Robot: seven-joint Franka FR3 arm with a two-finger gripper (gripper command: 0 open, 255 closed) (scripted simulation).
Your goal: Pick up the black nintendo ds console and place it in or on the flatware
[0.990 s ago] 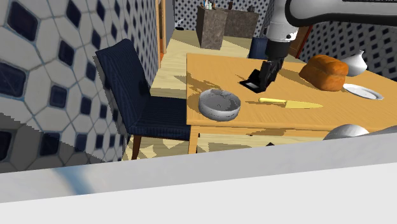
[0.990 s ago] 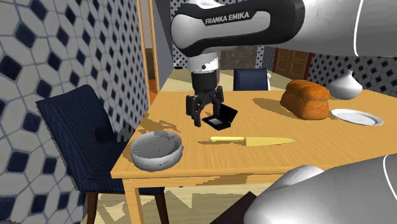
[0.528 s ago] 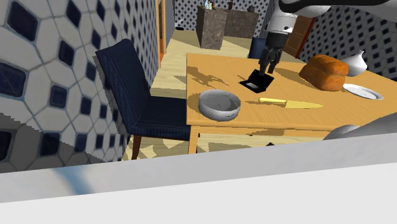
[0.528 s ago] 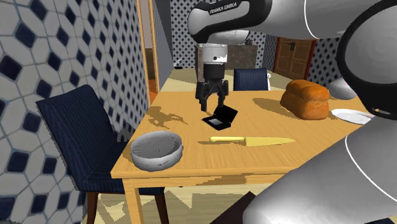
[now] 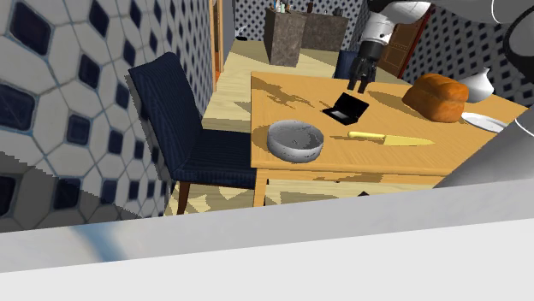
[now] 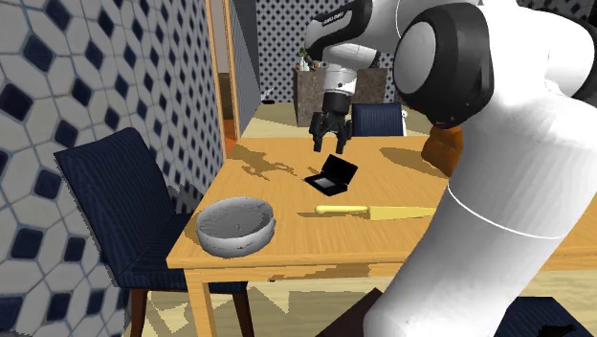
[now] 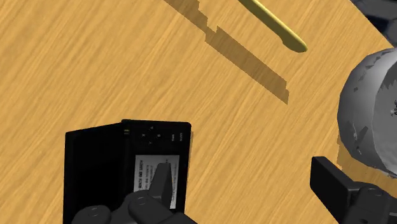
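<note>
In the shoulder view the gripper (image 5: 361,84) hangs above the far edge of the table (image 5: 291,109), clear of the console (image 5: 346,109). A second ago it was down at the console. It has since risen and drawn off toward the far side, and the console has not gone with it. The console lies open on the wood, just beyond the yellow knife (image 5: 389,138) and to the right of the grey bowl (image 5: 295,140).

The second exterior view agrees. The gripper (image 6: 330,144) stands in the air over the console (image 6: 331,175) with its fingers spread apart and nothing between them. The console rests flat on the table, near the knife (image 6: 378,212) but not touching it.

In the wrist view the fingers (image 7: 343,188) stand wide apart, and the console (image 7: 102,165) lies on the table below them, toward one finger rather than centred in the gap.

So the grasp looks to have failed or been given up, and the pick is not yet done. I take the knife to be the flatware meant. The arm would need to come down again, better centred, before anything can be carried there.
</note>
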